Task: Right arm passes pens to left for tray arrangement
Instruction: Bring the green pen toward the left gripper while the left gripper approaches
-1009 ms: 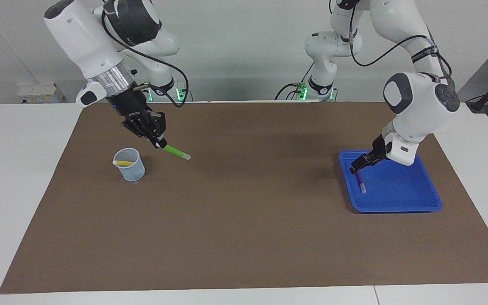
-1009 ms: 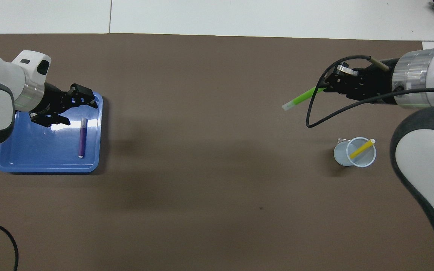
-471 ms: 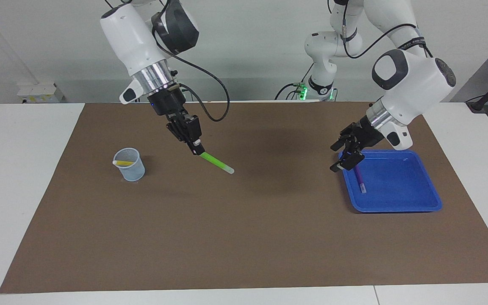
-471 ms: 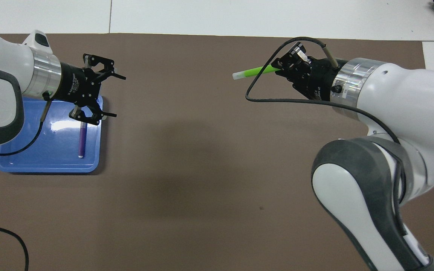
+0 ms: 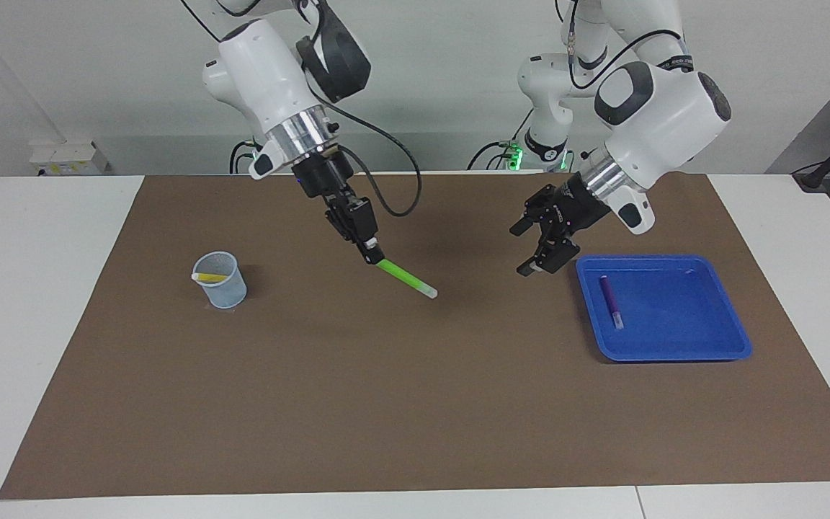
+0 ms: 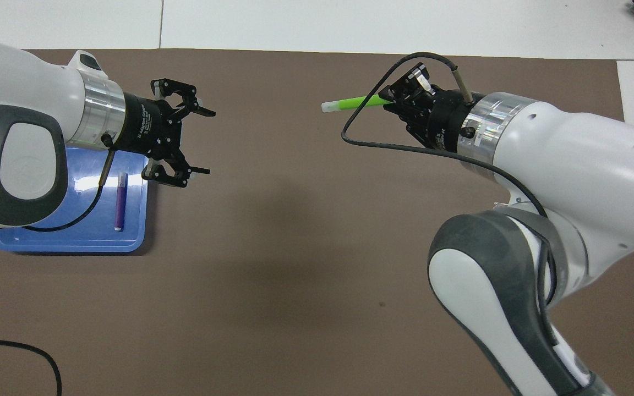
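Midair, right gripper [image 5: 374, 256] pinching green pen [image 5: 407, 279], whitish tip aimed toward left gripper [image 5: 534, 249], jaws spread, well apart

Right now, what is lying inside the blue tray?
One purple pen lies in the blue tray, near the rim on the right arm's side. In the overhead view the left arm covers part of the tray, but the facing view shows nothing else in it.
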You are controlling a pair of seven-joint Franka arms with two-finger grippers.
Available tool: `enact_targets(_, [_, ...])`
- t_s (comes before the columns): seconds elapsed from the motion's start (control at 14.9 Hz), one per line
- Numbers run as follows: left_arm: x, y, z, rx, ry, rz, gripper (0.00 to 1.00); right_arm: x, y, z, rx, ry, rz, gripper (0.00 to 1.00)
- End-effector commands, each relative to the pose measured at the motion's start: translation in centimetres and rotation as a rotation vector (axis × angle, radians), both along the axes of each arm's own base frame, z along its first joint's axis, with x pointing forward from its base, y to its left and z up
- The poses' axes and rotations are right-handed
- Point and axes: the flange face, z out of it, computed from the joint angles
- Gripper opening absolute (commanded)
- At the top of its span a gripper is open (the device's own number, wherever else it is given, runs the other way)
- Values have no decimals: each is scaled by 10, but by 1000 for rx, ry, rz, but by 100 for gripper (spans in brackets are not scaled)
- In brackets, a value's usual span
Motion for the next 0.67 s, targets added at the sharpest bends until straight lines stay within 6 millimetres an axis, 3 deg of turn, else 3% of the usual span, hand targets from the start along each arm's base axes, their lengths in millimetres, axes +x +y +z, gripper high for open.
enact_targets(0.0, [-7,-21,16,-90,-66,3,100,-8,18,-20,33,-6,-15,0])
enact_targets(0.2, [-22,-59,9,-117,-78,10,100,-17,37,-22,36,0,17,0])
enact_targets(0.61, [-42,-84,-9,-105,-151,53,100,-26,54,-22,35,27,60,0])
